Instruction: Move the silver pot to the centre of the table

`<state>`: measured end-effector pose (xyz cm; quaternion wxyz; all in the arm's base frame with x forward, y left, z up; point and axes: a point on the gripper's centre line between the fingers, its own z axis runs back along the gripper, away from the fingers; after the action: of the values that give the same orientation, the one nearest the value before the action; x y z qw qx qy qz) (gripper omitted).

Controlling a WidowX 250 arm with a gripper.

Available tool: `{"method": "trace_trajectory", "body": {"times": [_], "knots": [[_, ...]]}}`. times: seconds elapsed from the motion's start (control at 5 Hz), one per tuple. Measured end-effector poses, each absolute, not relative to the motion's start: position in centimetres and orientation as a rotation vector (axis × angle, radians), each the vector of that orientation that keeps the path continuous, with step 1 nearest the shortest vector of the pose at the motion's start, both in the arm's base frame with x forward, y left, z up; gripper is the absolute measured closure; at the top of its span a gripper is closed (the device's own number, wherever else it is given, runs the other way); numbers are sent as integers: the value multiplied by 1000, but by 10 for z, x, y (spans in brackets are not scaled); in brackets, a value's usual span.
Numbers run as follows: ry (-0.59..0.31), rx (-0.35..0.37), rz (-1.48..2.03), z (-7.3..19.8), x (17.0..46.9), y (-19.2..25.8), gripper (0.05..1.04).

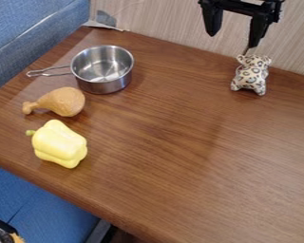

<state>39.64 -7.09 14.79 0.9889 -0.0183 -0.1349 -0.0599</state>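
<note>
Your black two-finger gripper hung at the upper right, pointing down, its two fingers spread well apart.

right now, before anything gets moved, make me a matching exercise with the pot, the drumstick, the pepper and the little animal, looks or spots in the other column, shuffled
Column 1
1. silver pot
2. toy drumstick
3. toy pepper
4. animal figure

Column 2
a. yellow, nearest the camera of the four
b. spotted, just below the gripper in the picture
c. empty, with a wire handle pointing to the picture's left
d. brown, its narrow end toward the picture's left

Pairs: 1-c, 2-d, 3-a, 4-b
</note>
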Motion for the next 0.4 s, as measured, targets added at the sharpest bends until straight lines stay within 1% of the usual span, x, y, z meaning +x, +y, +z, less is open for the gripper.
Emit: {"method": "trace_trajectory", "body": {"times": [0.2, 0.4], "knots": [[-230, -32, -122, 133, 394, -71, 82], [-163, -7, -86, 115, 384, -43, 82]]}}
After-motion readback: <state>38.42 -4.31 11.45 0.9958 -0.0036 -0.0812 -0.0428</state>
